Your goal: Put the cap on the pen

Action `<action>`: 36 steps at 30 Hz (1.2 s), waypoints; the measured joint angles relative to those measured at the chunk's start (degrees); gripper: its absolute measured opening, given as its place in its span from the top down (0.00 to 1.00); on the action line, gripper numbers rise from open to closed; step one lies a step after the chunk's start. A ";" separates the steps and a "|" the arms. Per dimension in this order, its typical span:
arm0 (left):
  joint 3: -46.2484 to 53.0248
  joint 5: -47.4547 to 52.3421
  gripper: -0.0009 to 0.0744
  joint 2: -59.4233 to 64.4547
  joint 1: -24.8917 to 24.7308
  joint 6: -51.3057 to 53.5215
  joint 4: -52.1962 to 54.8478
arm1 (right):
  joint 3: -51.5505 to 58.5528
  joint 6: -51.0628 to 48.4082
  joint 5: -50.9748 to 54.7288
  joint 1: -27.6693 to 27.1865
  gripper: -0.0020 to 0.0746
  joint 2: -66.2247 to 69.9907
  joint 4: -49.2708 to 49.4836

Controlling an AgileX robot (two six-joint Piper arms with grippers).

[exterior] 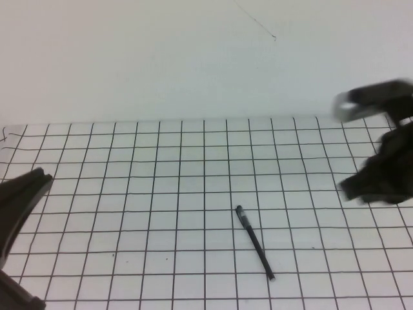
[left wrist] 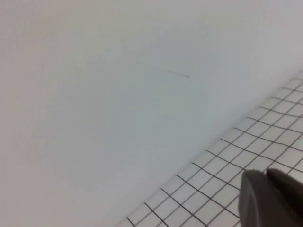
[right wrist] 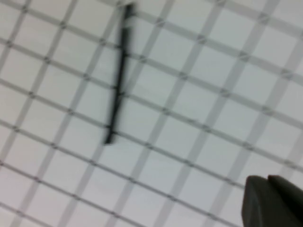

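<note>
The pen (exterior: 255, 243) is a thin black stick lying flat on the grid table, slanting from the middle toward the front right. It also shows in the right wrist view (right wrist: 118, 78). No cap shows in any view. My left gripper (exterior: 40, 179) hangs at the table's left edge, far from the pen, with its fingers together and empty (left wrist: 265, 173). My right gripper (exterior: 352, 187) is blurred at the right side, above the table and to the right of the pen, with its fingers together and empty (right wrist: 267, 178).
The white table with a black grid (exterior: 161, 194) reaches back to a plain white wall (exterior: 193, 58). A thin dark scratch (exterior: 258, 22) marks the wall.
</note>
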 joint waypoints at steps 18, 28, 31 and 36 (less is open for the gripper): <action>0.69 -4.45 0.99 0.00 0.00 -2.69 -8.19 | 15.39 8.82 0.36 0.00 0.97 -40.03 -29.09; 0.69 -3.20 0.99 0.00 0.00 -2.97 -9.16 | 38.52 16.82 -1.08 0.00 0.97 -54.12 -29.43; 0.69 -0.53 0.99 0.00 0.00 -2.97 -9.16 | 40.57 18.05 -4.16 0.00 0.97 -56.47 -30.85; 0.69 4.63 0.99 0.00 0.00 -2.80 -9.16 | 40.66 18.05 -3.93 0.00 0.97 -56.69 -31.68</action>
